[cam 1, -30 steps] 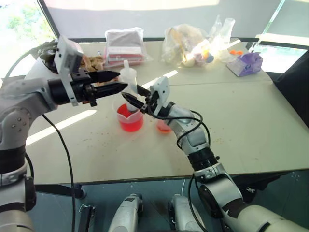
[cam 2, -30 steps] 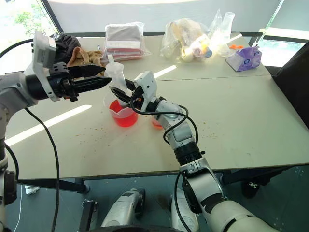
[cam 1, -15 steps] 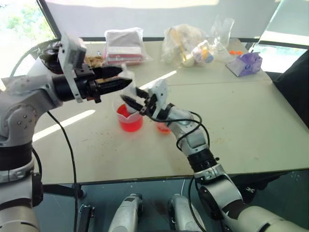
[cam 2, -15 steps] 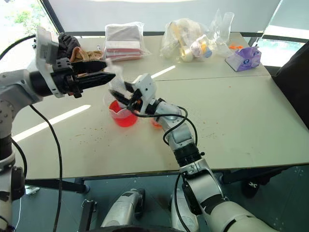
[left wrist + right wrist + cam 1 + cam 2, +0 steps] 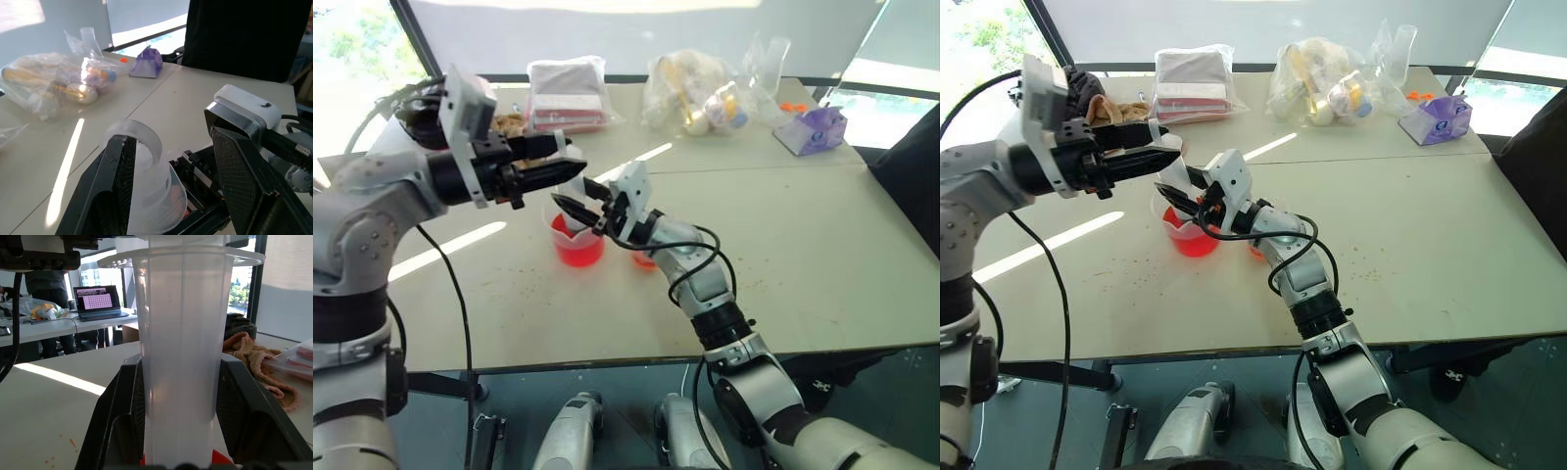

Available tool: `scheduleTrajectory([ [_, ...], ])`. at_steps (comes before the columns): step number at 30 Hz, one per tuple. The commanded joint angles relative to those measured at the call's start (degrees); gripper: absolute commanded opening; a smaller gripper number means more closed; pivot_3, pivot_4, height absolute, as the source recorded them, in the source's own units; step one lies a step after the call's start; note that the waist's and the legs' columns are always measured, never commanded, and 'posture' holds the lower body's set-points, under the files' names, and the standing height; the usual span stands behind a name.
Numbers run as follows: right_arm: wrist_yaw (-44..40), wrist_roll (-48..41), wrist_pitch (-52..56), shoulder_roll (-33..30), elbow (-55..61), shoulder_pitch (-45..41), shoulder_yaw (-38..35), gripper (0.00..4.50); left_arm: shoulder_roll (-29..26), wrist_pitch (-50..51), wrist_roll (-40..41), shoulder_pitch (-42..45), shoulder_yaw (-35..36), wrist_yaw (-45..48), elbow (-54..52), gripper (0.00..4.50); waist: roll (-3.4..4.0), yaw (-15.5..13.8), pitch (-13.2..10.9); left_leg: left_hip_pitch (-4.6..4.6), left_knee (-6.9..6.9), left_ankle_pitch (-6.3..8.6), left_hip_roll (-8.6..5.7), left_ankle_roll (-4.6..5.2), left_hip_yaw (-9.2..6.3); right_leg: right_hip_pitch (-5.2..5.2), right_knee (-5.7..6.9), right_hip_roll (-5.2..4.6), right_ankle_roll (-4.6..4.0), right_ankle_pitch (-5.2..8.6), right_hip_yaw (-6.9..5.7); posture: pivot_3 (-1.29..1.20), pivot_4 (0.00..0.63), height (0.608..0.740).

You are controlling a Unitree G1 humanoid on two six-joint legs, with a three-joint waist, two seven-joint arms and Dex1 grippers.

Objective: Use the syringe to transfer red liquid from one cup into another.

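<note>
**Gripping the syringe over the beaker**

Clamping the syringe (image 5: 178,352) by its clear barrel, the right gripper (image 5: 576,203) is keeping it upright above the larger spouted beaker (image 5: 1183,233), its two black fingers pressing against either side of the tube. The syringe's wide top flange (image 5: 139,134) is sitting between the spread fingers of the left gripper (image 5: 563,162), which is reaching in level from the robot's left with its jaws wide apart and closing on nothing. The beaker is standing on the pale table (image 5: 822,255) and is holding red liquid (image 5: 578,251) in its lower part. The smaller cup (image 5: 646,260), tinted orange-red at its base, is standing just beside the beaker, partly hidden behind the right arm. Small orange specks (image 5: 72,443) are lying scattered on the tabletop near the cups. Along the table's far edge, plastic bags of items (image 5: 1317,78) and a purple tissue box (image 5: 813,129) are sitting well apart from the beaker.
</note>
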State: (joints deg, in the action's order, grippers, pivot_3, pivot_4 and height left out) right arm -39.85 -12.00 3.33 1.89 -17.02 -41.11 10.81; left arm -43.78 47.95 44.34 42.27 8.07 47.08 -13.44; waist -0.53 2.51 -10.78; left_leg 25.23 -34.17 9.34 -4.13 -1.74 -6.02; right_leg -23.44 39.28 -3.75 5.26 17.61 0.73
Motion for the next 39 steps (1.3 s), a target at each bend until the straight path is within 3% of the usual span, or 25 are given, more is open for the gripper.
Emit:
scheduleTrajectory([
  [1, -0.91, 0.39, -0.50, 0.57, 2.11, -0.53, 1.56, 1.40, 1.01, -2.28, -1.67, 0.46, -0.57, -0.07, 0.29, 2.50, 0.00, 0.00, 0.00, 0.00, 0.00, 0.00, 0.00, 0.00, 0.00, 0.00, 0.00, 0.00, 0.00, 0.00, 0.00, 0.00, 0.150, 0.736],
  [2, -0.90, 0.45, -0.46, 0.53, 2.15, -0.50, 1.60, 1.40, 1.36, -2.57, -2.17, 0.59, -0.88, 0.09, 0.74, 1.96, 0.00, 0.02, 0.00, 0.00, 0.00, 0.00, 0.00, 0.00, 0.00, 0.00, 0.00, 0.00, 0.00, 0.00, 0.00, 0.00, 0.150, 0.736],
  [4, -0.96, 0.62, -0.43, 0.49, 2.15, -0.48, 1.65, 1.40, 2.11, -3.49, -3.39, 1.18, -1.34, 0.19, 2.05, 1.42, 0.00, 0.07, 0.00, -0.01, 0.00, 0.00, 0.00, -0.01, 0.00, 0.00, 0.01, 0.01, 0.00, 0.00, 0.00, 0.00, 0.150, 0.736],
  [11, -1.01, 0.69, 0.31, 0.83, 2.34, 0.29, 2.06, 1.40, 3.30, -5.21, -6.17, 3.54, -1.47, 0.21, 5.00, 0.13, 0.00, 0.02, 0.00, -0.01, 0.00, -0.01, 0.01, -0.01, 0.00, 0.00, 0.01, 0.01, 0.00, -0.01, 0.00, 0.00, 0.150, 0.736],
  [39, -1.18, 0.99, 1.89, 1.87, 2.68, 2.82, 3.73, 1.40, 4.50, -4.68, -5.73, 12.96, 1.72, -1.93, 8.97, 0.13, -0.01, 0.04, 0.01, -0.01, -0.02, -0.02, 0.01, -0.03, 0.00, 0.00, 0.05, 0.03, 0.00, -0.01, 0.00, 0.00, 0.150, 0.736],
])
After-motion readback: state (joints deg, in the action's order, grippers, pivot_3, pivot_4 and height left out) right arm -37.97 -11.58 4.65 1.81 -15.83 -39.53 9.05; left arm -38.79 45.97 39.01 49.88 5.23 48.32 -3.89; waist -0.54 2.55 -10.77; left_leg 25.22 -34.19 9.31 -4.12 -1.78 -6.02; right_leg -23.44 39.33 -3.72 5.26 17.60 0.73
